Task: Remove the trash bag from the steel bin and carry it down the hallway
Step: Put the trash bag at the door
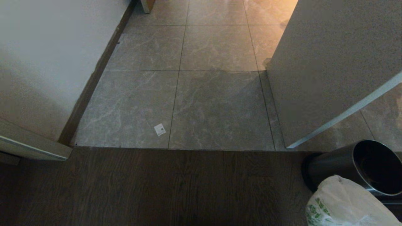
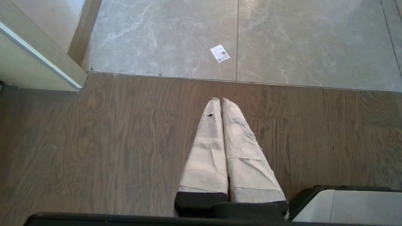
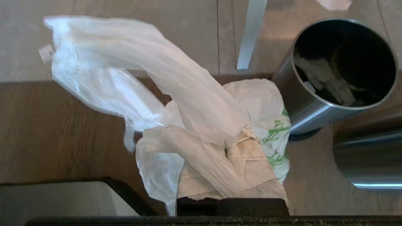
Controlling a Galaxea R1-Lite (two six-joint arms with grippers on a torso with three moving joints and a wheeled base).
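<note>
Right pincer (image 3: 230, 150) clamped on the trash bag (image 3: 188, 103), beside the steel bin (image 3: 314, 106).

The trash bag (image 1: 342, 205) is out of the steel bin (image 1: 355, 163), a thin, crinkled, white translucent plastic bag with green leafy print on its side. In the right wrist view the bag (image 3: 188, 125) is bunched and twisted, one long loop of plastic trailing away from its bulk, its printed side just beside the bin's wall. The steel bin (image 3: 314, 103) is a round brushed-steel cylinder with a dark inside, standing on dark wood flooring beside the tile edge; pale crumpled scraps lie within it. Beyond the threshold lies the hallway (image 1: 216, 94), glossy grey marble-look tiles between white walls.
</note>
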